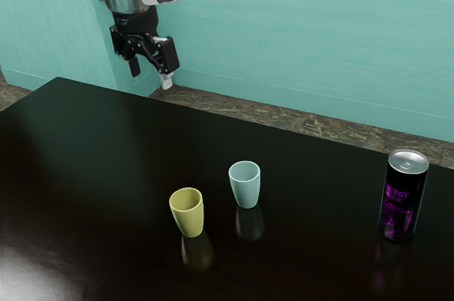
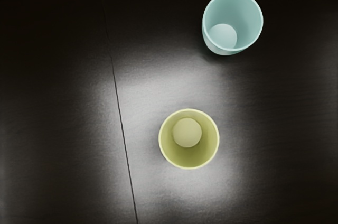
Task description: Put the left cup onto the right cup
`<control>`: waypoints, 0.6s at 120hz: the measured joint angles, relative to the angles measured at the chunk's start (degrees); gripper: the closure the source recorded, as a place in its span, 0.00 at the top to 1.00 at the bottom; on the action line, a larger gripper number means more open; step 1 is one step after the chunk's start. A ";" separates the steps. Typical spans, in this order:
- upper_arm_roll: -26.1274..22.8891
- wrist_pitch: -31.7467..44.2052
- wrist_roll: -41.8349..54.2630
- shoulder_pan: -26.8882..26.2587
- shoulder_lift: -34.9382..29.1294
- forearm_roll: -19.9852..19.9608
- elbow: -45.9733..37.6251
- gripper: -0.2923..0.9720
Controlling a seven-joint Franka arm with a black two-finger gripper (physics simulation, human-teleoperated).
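Note:
A yellow-green cup (image 1: 187, 211) stands upright on the black table, toward the exterior view's left of a pale blue cup (image 1: 245, 183), which is also upright. The two cups are apart, a short gap between them. My gripper (image 1: 150, 76) hangs high above the table's far left part, well up and away from both cups, its fingers spread with nothing between them. From above, the wrist view looks down into the yellow-green cup (image 2: 188, 138) and the pale blue cup (image 2: 232, 23); both are empty inside.
A purple and black drink can (image 1: 403, 194) stands upright near the exterior view's right edge of the table (image 1: 85, 166). A teal wall runs behind the table. A thin seam (image 2: 120, 113) crosses the tabletop beside the cups.

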 joint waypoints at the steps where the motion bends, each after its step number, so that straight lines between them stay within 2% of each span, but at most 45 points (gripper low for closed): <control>1: 0.03 0.00 0.11 0.09 0.02 0.12 0.06 0.76; 15: 0.33 0.20 1.42 2.23 0.39 1.21 -0.27 0.76; 28: 0.46 2.28 2.26 4.18 3.47 1.42 -1.68 0.76; 47: 0.03 9.27 2.31 6.29 7.01 -0.86 -9.05 0.76; 72: -0.04 18.36 2.20 -1.26 9.59 -4.94 -16.61 0.75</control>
